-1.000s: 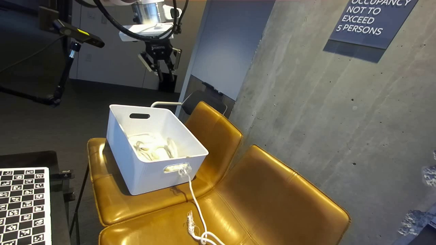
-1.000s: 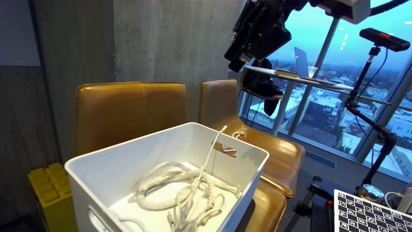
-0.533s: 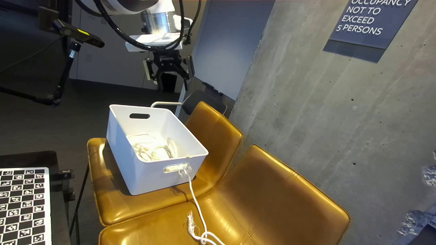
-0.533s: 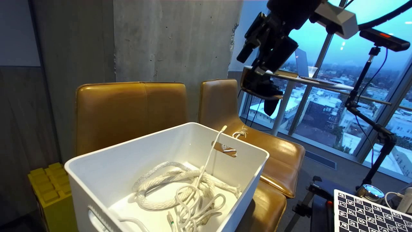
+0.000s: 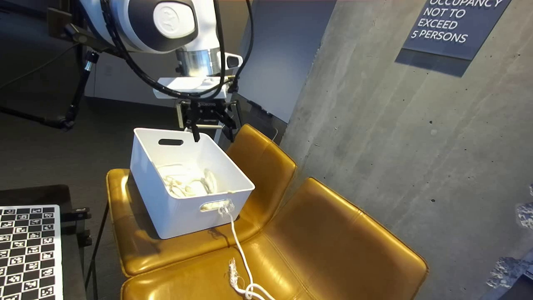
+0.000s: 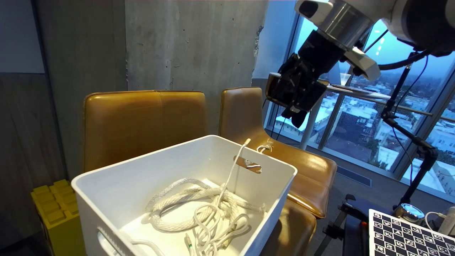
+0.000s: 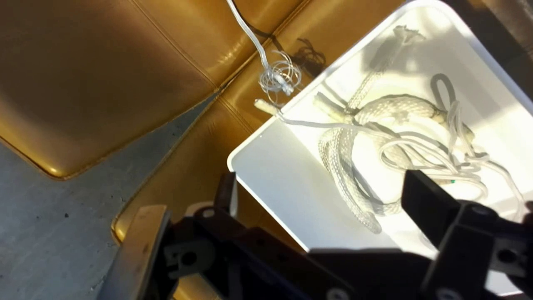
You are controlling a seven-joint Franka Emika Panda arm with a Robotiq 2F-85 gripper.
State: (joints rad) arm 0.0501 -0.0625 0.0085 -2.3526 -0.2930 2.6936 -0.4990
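My gripper [image 5: 213, 138] stands open with nothing between its fingers, above the far end of a white box [image 5: 179, 218]. In the wrist view, one finger [image 7: 227, 191] shows over the box's outer side and the opposite finger [image 7: 427, 204] over its inside. A thick braided rope [image 6: 174, 224] lies coiled in the box. Tangled with it is a thin white cord [image 7: 412, 146], one end of which leans over the rim. Outside the handle hole, a frayed tuft [image 7: 280, 79] tops another white cord [image 5: 242, 250] that trails onto the neighbouring seat.
The box rests on a tan leather chair [image 5: 145, 250], beside a second tan chair [image 5: 341, 246]. A concrete wall [image 5: 374, 125] rises behind them. A patterned board [image 6: 408, 234] and a camera on a jointed stand [image 6: 424, 43] are nearby. A yellow block [image 6: 57, 209] stands beside the box.
The gripper has spread its fingers and come down closer to the box, moving slightly right in an exterior view. Thin cord loops in the box have shifted a little.
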